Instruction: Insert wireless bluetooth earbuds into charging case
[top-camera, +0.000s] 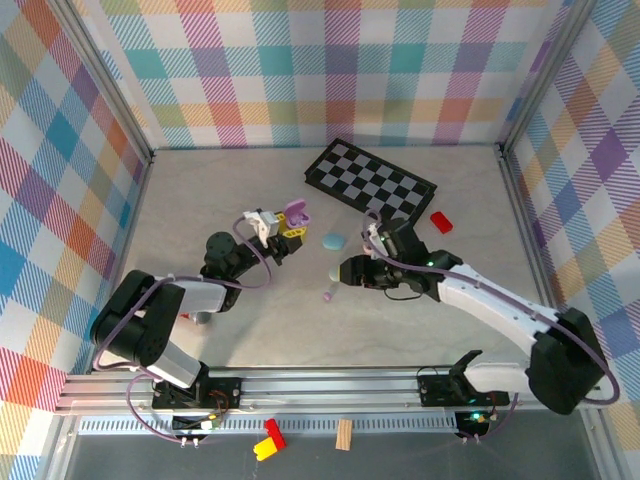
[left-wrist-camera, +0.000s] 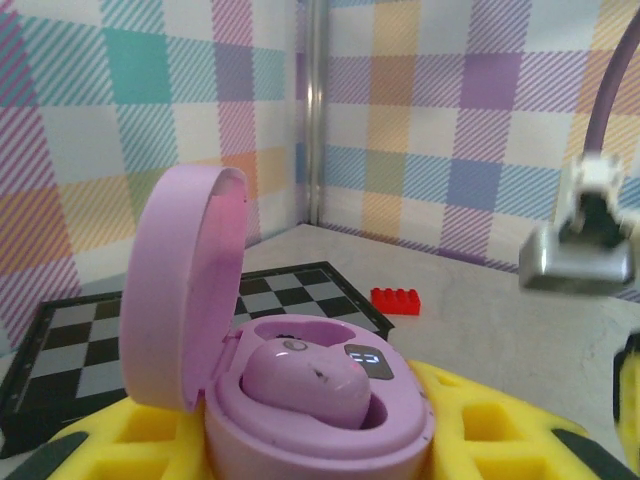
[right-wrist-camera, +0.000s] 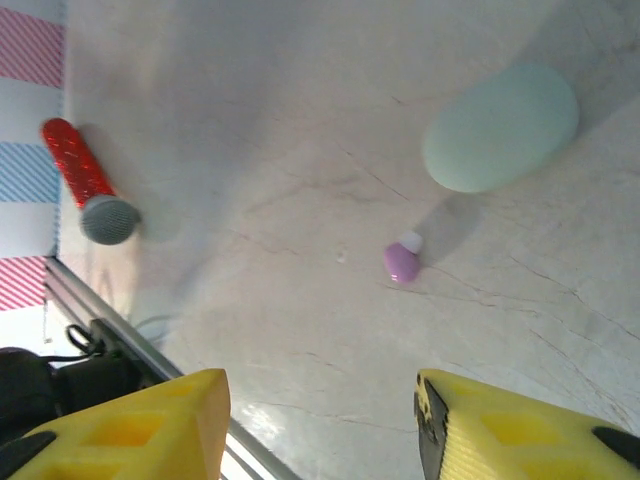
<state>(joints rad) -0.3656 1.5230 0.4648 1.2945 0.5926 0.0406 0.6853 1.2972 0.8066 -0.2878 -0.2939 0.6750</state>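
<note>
1. Closest to the left wrist cam is a tiny glossy purple earbud (left-wrist-camera: 300, 388). It's sitting in a well of the rounded purple plastic charging case (left-wrist-camera: 330, 452), which has its lid flipped up on the left.
2. That case is clamped in the left gripper (top-camera: 291, 227), with a yellow finger (left-wrist-camera: 150, 445) on each side.
3. A second purple earbud with a whitish tip (right-wrist-camera: 402, 260) is loose on the pale marbled desk (top-camera: 200, 200), just ahead of the right gripper (right-wrist-camera: 320, 420). The right gripper's yellow fingers are apart with nothing between them.
4. A closed pale mint pebble-shaped case (right-wrist-camera: 500, 127) lies near the loose bud, not touching it.
5. Further out, a black-and-white checkerboard (top-camera: 372, 180) sits with a red toy brick (top-camera: 441, 221) just beside it.
6. A red cylinder with a grey tip (right-wrist-camera: 85, 180) lies near the rail, well away from the bud.
</note>
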